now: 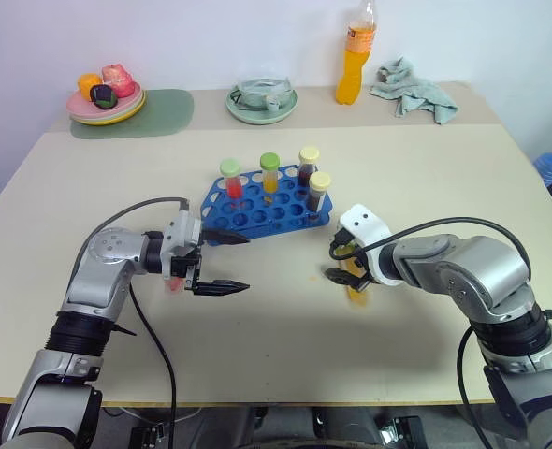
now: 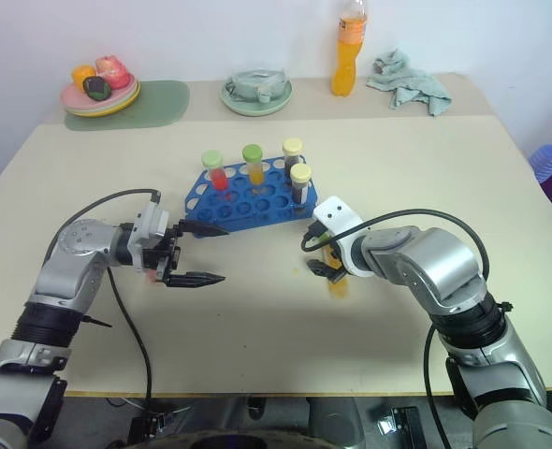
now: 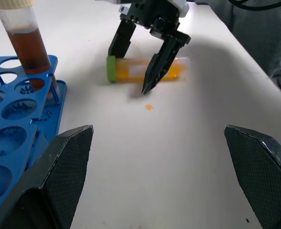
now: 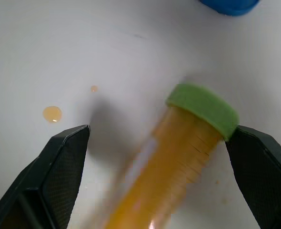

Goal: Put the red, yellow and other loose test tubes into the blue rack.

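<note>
Both grippers stand released over the table (image 1: 426, 168). The right gripper (image 3: 145, 64) straddles a yellow tube (image 4: 178, 157) with green cap lying flat, fingers apart and gripping nothing. The left gripper (image 1: 227, 263) hangs empty just beside the blue rack (image 1: 257, 213), where four capped tubes stand upright

Count at the table: six test tubes in all; four upright in the one blue rack (image 1: 267, 208), namely one red (image 1: 231, 178), one yellow (image 1: 270, 172) and two dark brown (image 1: 308, 166); one yellow tube (image 3: 145, 69) and one red tube lying loose on the tabletop; one orange drink bottle (image 1: 354, 58); one crumpled cloth (image 1: 412, 87); two sets of plates at the far edge (image 1: 262, 103); two small orange droplets (image 4: 52, 113).
</note>
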